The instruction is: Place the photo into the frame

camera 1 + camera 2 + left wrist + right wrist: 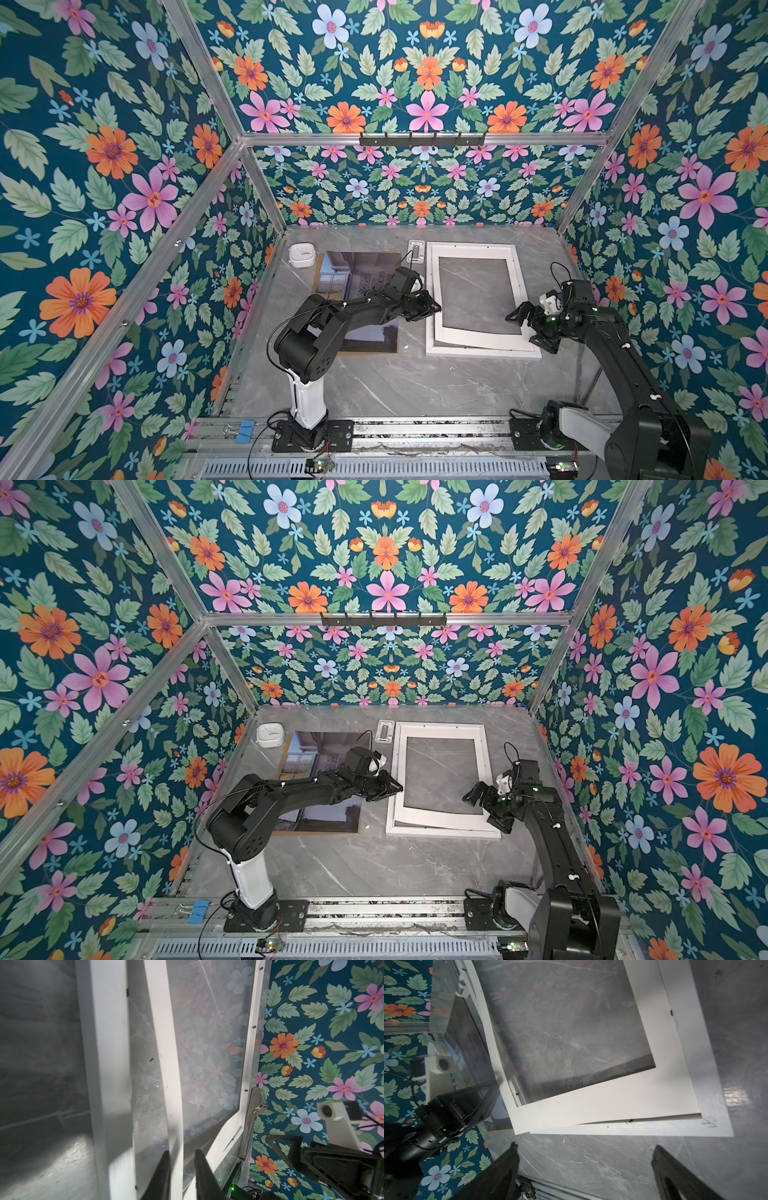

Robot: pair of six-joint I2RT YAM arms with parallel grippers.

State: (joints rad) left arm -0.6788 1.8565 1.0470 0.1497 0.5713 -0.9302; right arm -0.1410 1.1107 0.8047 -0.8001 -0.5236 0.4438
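Note:
The white frame (482, 354) (442, 832) lies flat on the grey table, right of centre, with table showing through its opening. A flat white mat (478, 340) (612, 1101) rests skewed on it. The photo (361, 270) (320, 746) lies to the left on a brown backing board (286, 754), partly hidden by my left arm. My left gripper (436, 309) (182, 1152) is at the frame's left side. Its jaws straddle the mat's side strip (164, 1043), slightly parted, with a gap beside one finger. My right gripper (525, 332) (585, 1147) hovers wide open and empty by the frame's near right corner.
A round white device (302, 253) sits at the back left. A small white-rimmed plate (416, 251) lies just left of the frame's far left corner. A black hook rail (422, 139) hangs on the back wall. Floral walls close in on three sides.

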